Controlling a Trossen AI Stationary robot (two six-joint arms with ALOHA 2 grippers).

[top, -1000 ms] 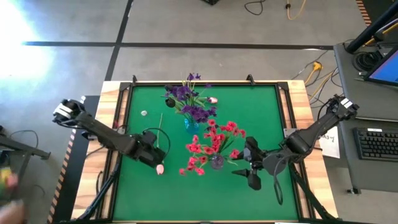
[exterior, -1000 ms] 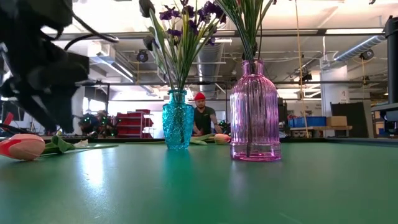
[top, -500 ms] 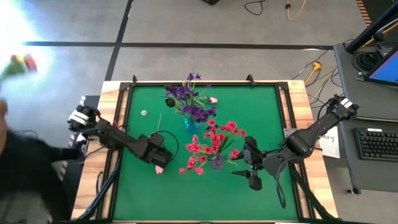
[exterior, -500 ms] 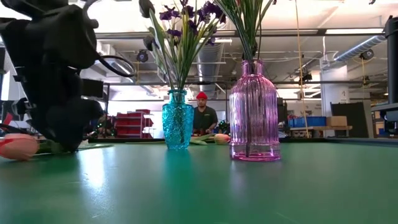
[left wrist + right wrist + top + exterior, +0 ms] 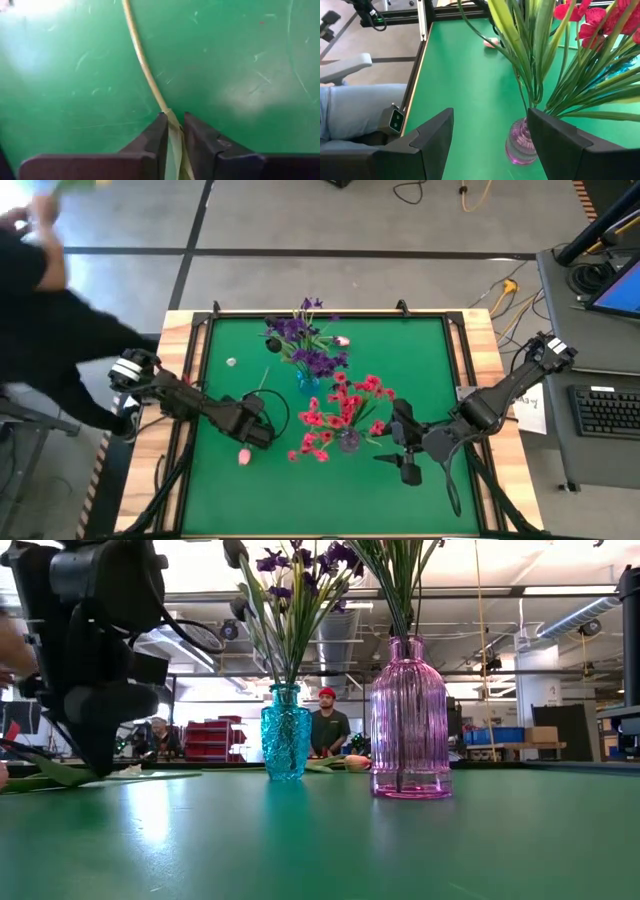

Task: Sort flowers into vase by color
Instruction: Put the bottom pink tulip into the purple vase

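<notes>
The left gripper (image 5: 172, 131) has just dropped to the green table (image 5: 420, 380) and is closing its fingers onto the thin stem (image 5: 145, 65) of the loose tulip (image 5: 243, 455), which lies on the left side, its pink bud now slid nearer the front edge than a second ago. The pickup is not made yet. The blue vase (image 5: 286, 732) holds purple flowers (image 5: 300, 340), the pink vase (image 5: 408, 720) red ones (image 5: 345, 408). The right gripper (image 5: 490, 140) waits beside the pink vase, jaws apart and empty.
</notes>
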